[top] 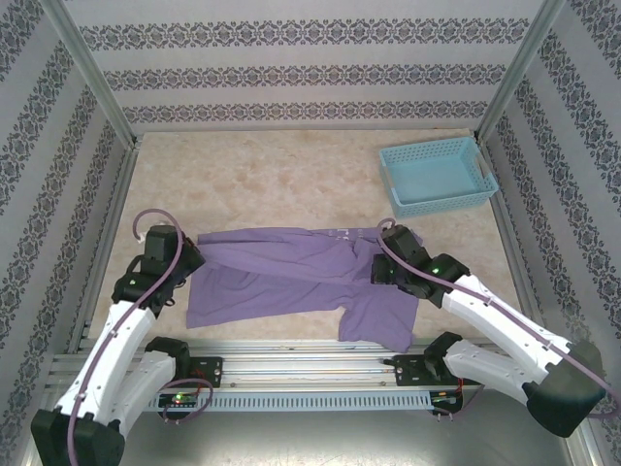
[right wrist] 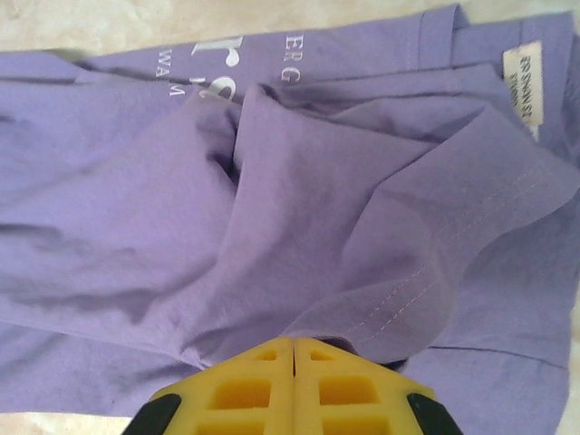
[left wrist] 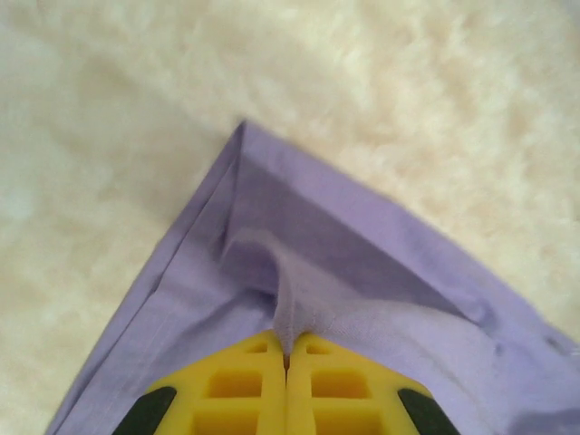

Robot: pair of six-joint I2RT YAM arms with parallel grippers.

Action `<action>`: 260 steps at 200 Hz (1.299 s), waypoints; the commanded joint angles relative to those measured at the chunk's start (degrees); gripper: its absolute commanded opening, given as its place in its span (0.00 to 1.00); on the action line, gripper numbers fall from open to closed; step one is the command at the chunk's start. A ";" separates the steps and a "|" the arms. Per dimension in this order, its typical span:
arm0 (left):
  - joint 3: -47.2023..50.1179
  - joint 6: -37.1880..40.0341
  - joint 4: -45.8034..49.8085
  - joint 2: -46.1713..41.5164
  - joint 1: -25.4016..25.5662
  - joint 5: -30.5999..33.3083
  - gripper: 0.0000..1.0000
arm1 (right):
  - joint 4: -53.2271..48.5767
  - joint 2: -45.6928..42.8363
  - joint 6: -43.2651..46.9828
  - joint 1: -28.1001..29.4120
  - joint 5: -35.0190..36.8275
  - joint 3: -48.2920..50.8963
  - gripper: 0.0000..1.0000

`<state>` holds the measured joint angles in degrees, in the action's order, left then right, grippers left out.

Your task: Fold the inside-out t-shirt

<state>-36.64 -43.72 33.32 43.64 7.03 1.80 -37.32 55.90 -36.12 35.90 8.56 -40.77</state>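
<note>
T-shirt (top: 291,272) is lavender-purple with faint pale lettering, basket (top: 432,149) is light blue lattice, table (top: 272,184) is beige, kinda marbled, and walls (top: 291,73) have grey floral stripes.

lavender t-shirt (top: 291,277), rumpled, spread flat along table's near edge

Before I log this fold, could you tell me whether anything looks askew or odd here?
The t-shirt lies crumpled and lopsided, its sewn label exposed. Both the left gripper and right gripper pinch bunched fabric. Nothing looks damaged.

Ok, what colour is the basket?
The basket is light blue; the top view shows it best.
</note>
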 commanded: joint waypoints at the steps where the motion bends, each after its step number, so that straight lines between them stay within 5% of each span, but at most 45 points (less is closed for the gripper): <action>1: -0.41 2.37 -0.22 0.16 -0.52 0.82 0.00 | -2.13 -0.60 -1.85 0.15 0.29 1.19 0.26; 23: 0.65 2.11 -1.10 0.62 -0.53 -0.17 0.00 | -3.50 -3.40 0.62 -5.44 0.95 0.52 0.43; 61: 0.85 2.15 -0.89 0.39 -0.71 0.31 0.00 | -0.60 2.12 4.69 -23.18 -6.94 -0.42 0.44; 96: -0.12 2.76 -1.16 1.73 -0.81 0.28 0.00 | 4.54 13.18 6.58 -31.74 -10.81 -2.09 0.43; 236: -0.28 3.56 -2.13 3.83 -1.62 -0.84 0.00 | 11.85 29.44 7.53 -33.45 -11.45 -5.72 0.40; 260: -0.11 3.65 -2.14 3.96 -1.67 -0.75 0.00 | 11.28 28.67 7.81 -32.93 -10.62 -5.76 0.27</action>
<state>-36.18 -41.50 32.49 47.55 6.24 1.10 -25.85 84.82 -29.12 2.74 -3.75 -45.17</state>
